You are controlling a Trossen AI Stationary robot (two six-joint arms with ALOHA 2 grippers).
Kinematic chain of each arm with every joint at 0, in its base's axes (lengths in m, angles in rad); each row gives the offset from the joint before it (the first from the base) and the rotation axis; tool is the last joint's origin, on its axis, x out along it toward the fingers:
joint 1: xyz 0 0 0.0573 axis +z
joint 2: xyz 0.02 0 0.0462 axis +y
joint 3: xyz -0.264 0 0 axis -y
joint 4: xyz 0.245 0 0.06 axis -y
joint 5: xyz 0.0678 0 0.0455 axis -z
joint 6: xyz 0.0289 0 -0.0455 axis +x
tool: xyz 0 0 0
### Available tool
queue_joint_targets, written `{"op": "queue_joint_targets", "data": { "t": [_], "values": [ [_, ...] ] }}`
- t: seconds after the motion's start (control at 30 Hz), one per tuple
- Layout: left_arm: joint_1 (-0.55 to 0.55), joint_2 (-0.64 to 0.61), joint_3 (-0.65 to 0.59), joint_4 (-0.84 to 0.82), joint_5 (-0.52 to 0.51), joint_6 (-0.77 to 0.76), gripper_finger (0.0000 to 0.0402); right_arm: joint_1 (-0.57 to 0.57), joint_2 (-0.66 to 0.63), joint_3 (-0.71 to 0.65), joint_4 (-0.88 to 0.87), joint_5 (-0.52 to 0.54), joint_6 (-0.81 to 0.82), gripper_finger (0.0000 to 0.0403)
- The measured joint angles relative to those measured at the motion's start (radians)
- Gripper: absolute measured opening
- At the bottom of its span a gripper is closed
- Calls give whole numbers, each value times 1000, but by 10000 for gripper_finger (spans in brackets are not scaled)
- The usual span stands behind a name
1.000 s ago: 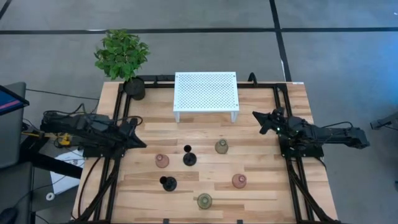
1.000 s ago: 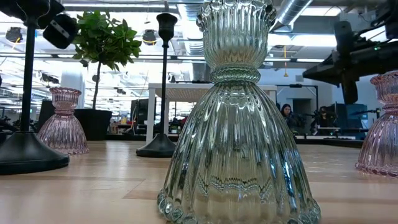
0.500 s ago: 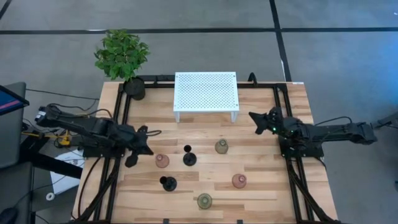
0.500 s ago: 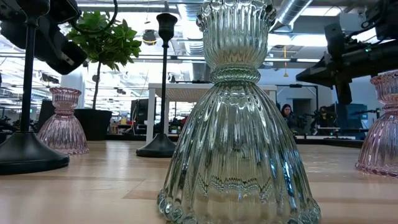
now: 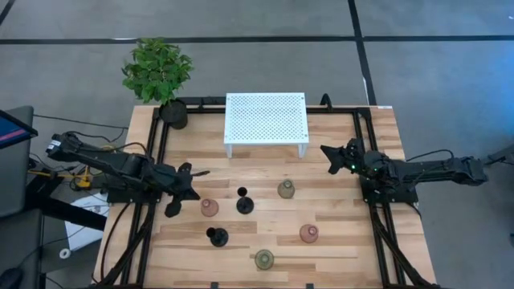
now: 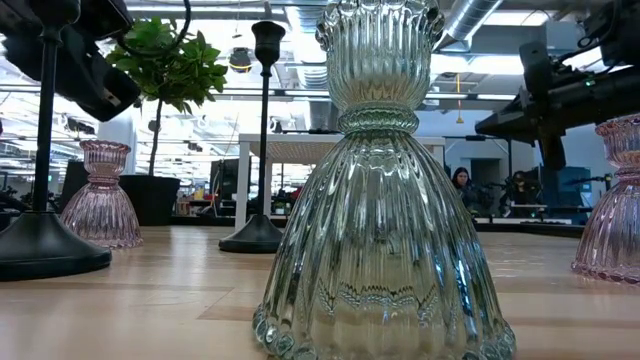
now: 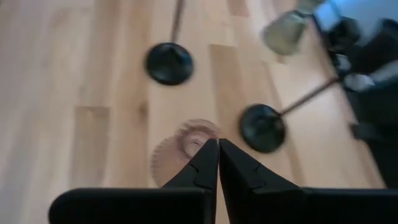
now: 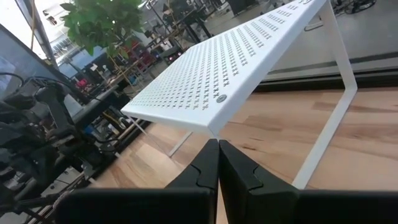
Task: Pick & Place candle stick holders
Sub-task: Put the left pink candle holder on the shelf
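Left gripper [image 5: 183, 191], fingers pressed together and empty, poised lower left of frame beside pink holder [image 5: 210, 208]; approach step, needs opening before grasping.

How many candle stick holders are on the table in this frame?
6, none apparently hidden: pink ribbed glass holder by the left gripper; second pink one right-front; olive-green glass holder centre-right; another olive-green one front; black stemmed holders at centre and left-front.
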Motion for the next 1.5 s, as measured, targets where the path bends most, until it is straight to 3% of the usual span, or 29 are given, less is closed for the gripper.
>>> {"op": "queue_joint_targets", "data": {
  "t": [0.13, 0.5, 0.8, 1.5],
  "values": [
    [0, 43, 0, 17, -87, -43, 30, 0, 0, 0, 14, -4, 0, 0],
    [21, 191, 0, 103, -88, -150, 119, 0, 0, 0, 14, -38, 0, 0],
    [23, 226, 0, 107, 42, -231, 185, 0, 0, 0, 13, -42, -9, 0],
    [23, 356, 5, 128, 34, -257, 146, 0, 0, 0, 7, -42, -11, 0]
  ]
}}
